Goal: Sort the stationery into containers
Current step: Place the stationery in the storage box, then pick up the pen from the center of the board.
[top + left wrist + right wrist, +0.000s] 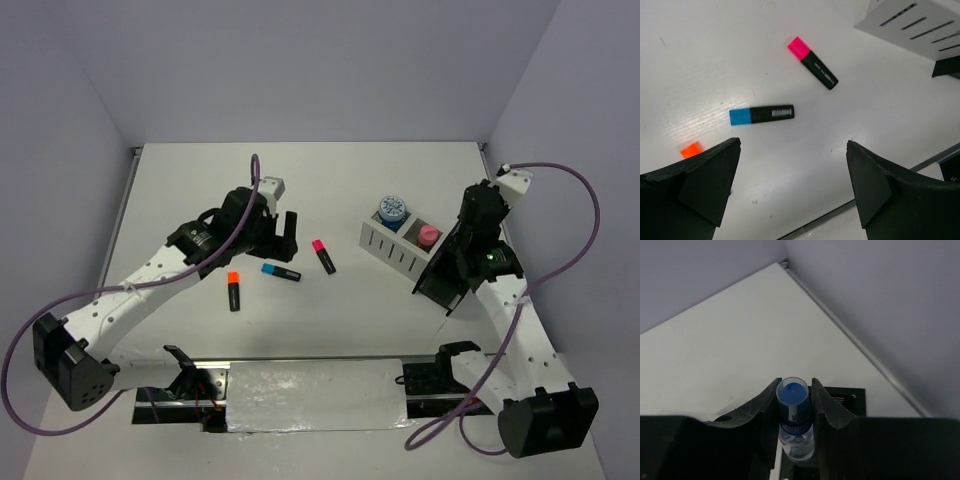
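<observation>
Right gripper (794,390) is shut down narrow on the small clear bottle (796,442), its two fingers (762,407) pressing the blue cap (792,392) and neck from either side while the clear body hangs below them, off the table (200,180). That puts the bottle on the right side of the scene, over or right at the black box (437,287); how high above the box floor I cannot tell. It looks light and rigid, but smooth and round, so it is likely to slip or swivel. A hold on the neck just under the cap seems safest, and it should be released low rather than dropped. Just left and far of it stands the white box (388,247), with a blue tin (392,210) in one compartment and a pink tube (428,235) in the other. Well to the left, the pink-capped highlighter (812,62), blue-capped highlighter (761,114) and orange-capped highlighter (691,149) lie flat on the table. The left gripper (792,146) hovers over them, fingers spread wide, holding nothing.
</observation>
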Available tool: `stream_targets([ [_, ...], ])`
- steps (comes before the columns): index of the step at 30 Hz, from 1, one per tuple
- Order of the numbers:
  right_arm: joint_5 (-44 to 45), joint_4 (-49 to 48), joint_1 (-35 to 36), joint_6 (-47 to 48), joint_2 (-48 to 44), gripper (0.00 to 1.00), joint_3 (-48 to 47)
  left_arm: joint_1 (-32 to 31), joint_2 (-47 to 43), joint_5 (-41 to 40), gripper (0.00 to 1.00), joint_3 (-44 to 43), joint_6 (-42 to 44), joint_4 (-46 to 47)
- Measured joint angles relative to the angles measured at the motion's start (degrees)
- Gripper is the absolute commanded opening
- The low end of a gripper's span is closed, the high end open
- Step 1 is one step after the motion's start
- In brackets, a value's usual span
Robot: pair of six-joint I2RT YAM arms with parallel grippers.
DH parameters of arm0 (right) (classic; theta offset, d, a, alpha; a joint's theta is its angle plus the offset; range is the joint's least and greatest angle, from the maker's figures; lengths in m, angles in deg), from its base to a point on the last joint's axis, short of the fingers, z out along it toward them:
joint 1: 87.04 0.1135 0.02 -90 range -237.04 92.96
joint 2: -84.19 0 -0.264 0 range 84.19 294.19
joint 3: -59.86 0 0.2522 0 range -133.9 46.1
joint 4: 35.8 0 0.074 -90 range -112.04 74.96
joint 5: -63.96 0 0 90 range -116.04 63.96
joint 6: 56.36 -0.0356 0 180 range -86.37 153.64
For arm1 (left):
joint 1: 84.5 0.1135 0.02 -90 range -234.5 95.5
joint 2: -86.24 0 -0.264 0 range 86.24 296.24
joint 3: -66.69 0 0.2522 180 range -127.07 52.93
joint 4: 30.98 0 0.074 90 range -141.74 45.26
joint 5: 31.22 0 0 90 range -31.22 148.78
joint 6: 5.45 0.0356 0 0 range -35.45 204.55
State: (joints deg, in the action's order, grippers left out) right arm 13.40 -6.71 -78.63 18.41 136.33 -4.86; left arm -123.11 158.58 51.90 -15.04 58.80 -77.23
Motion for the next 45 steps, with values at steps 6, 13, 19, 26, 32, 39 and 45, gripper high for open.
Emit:
stream_targets([
  [6,2.0,-4.6,-6.6,1.6,4.1,0.0,2.0,0.0,-5.5,-0.3,0.99,3.4,-0.7,-1.8],
  [13,0.1,-9.1,-10.4,0.9,6.3,0.06,5.8,0.0,-5.9,0.1,0.99,4.6,-3.4,-2.0],
  [19,-4.5,-9.2,-11.1,-1.3,6.3,0.79,10.6,0.0,-1.9,-3.8,0.99,4.5,-12.5,-5.5],
  [26,-8.4,-4.9,-11.1,-4.5,2.0,0.97,10.7,0.0,5.0,-10.0,0.99,3.1,-29.2,-13.5],
  [32,-11.8,4.2,-7.6,-8.4,-0.8,1.0,1.9,0.0,15.6,-12.5,0.99,-4.5,-44.7,-19.1],
  [39,-15.5,13.5,8.9,-11.9,-1.4,1.0,-4.0,0.0,32.6,-12.3,0.99,-14.8,-60.0,-24.4],
  [45,-19.4,19.0,13.4,-12.8,-2.4,1.0,-4.3,0.0,41.0,-12.1,0.92,-18.2,-66.5,-26.4],
])
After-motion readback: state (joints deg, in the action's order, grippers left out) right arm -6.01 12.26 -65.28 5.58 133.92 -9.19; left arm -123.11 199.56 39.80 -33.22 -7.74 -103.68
